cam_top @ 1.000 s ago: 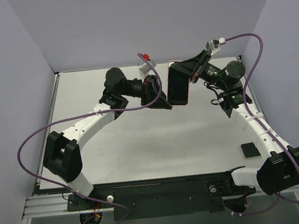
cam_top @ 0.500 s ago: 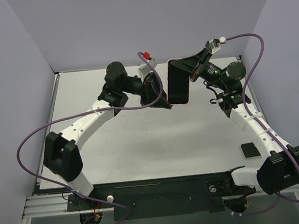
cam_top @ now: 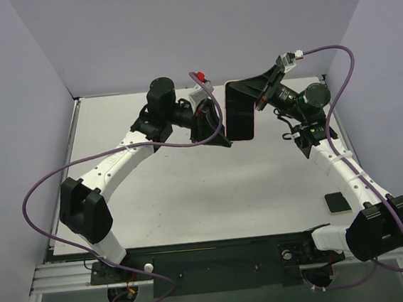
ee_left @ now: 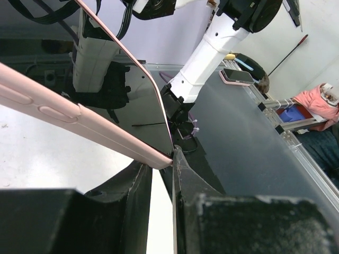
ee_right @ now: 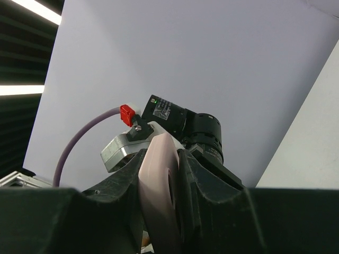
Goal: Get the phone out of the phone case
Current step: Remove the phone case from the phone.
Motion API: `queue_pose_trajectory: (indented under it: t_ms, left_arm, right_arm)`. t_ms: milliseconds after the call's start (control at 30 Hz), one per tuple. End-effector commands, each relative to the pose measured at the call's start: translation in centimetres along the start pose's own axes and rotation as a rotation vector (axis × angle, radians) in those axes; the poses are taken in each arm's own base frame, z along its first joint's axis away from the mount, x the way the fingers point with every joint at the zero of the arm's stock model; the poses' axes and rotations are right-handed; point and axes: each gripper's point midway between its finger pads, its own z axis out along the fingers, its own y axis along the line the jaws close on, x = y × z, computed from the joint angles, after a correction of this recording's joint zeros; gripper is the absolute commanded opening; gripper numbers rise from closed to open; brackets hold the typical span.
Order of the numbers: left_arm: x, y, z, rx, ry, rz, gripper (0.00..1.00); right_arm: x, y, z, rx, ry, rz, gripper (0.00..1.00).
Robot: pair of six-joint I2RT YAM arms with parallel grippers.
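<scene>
Phone case: pink, with the phone seated inside it. It is held upright in the air over the far part of the tabletop and touches only the two end effectors.
Left end effector: at the phone case's lower left corner. Its jaws are nearly closed and pinch only the thin pink rim there.
Right end effector: at the phone case's upper right edge. Its fingers are narrowly apart and press on either side of the pink shell, so it holds the case too.
Stage, as judged: separation has not begun. The screen sits flush with the rim, and no lifted corner shows.
Risk, slip: the left grip has very little rim. A peeling pull could draw the soft edge out of the jaws and leave the case swinging from the right end effector.
Risk, jam: if the right fingers clamp the shell and phone together, the phone stays pinned and a pull only bends the case.
Risk, drop: neither end effector clearly grips the phone itself. If it pops free, it could fall to the tabletop beneath the phone case.
Risk, snag: the purple cable loops just left of the phone case and could catch on it during a twist.
Small dark slab: lies well apart from the phone case, near the right arm's base, and seems uninvolved.
</scene>
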Motion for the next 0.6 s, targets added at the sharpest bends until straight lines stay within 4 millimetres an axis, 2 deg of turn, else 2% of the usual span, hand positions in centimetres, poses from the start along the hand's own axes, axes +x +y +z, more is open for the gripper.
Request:
queue_pose_trajectory:
  t_ms: [0, 133, 300, 500, 567]
  left_arm:
    - [-3.0, 5.0, 0.7, -0.208, -0.076, 0.264, 0.00]
    - [-3.4, 4.8, 0.6, -0.206, -0.071, 0.293, 0.00]
    - [-3.8, 4.0, 0.6, -0.197, -0.072, 0.346, 0.00]
    - [-5.2, 2.3, 0.4, -0.191, -0.132, 0.417, 0.00]
    - [-5.5, 2.3, 0.3, -0.210, -0.146, 0.426, 0.00]
  right_arm:
    - [4.5, 4.0, 0.4, -0.081, 0.156, 0.196, 0.00]
    - [4.4, 4.6, 0.6, -0.106, 0.161, 0.212, 0.00]
    - [4.4, 4.1, 0.8, -0.107, 0.166, 0.232, 0.00]
    - [4.4, 3.4, 0.9, -0.095, 0.164, 0.253, 0.00]
    - [4.4, 3.0, 0.9, -0.090, 0.161, 0.262, 0.00]
